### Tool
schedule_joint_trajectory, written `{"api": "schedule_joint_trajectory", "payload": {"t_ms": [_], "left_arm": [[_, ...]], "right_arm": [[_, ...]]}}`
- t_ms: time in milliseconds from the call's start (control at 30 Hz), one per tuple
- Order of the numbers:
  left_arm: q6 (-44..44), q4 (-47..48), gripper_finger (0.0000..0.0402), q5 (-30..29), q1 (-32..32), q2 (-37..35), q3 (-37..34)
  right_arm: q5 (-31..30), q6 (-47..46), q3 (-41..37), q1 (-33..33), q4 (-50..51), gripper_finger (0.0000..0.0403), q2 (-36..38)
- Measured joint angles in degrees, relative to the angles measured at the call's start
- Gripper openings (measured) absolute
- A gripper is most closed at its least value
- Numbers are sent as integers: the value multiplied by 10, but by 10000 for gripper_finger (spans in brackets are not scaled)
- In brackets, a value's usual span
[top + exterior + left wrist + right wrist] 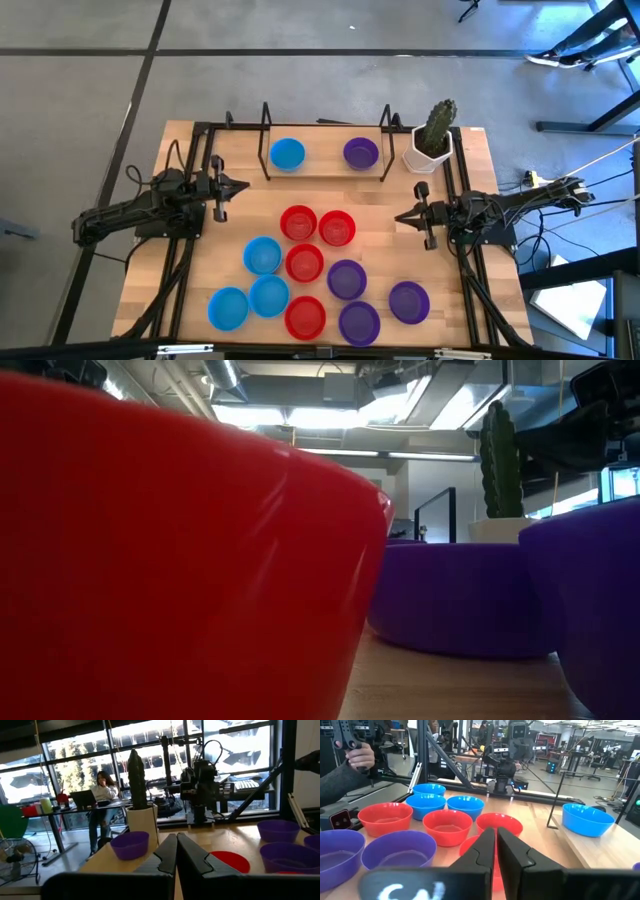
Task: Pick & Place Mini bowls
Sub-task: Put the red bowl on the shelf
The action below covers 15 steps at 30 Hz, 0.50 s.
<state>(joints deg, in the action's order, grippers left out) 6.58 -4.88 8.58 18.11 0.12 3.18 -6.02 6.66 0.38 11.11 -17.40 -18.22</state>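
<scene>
On the table (470,300), mini bowls (303,262) lie between both closed, empty jaws.

Small round shallow plastic mini bowls (300,222), all upright and empty; a blue one (287,153) and a purple one (360,152) side by side, apart, at the far edge; ten more clustered mid-table toward the near edge: four red, three blue to the left, three purple to the right, many touching.
</scene>
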Motion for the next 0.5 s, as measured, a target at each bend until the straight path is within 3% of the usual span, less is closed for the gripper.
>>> {"api": "schedule_joint_trajectory", "payload": {"t_ms": [500], "left_arm": [[-24,-5,3,-1,0,0,0]], "right_arm": [[0,-2,0,0,-7,21,0]]}}
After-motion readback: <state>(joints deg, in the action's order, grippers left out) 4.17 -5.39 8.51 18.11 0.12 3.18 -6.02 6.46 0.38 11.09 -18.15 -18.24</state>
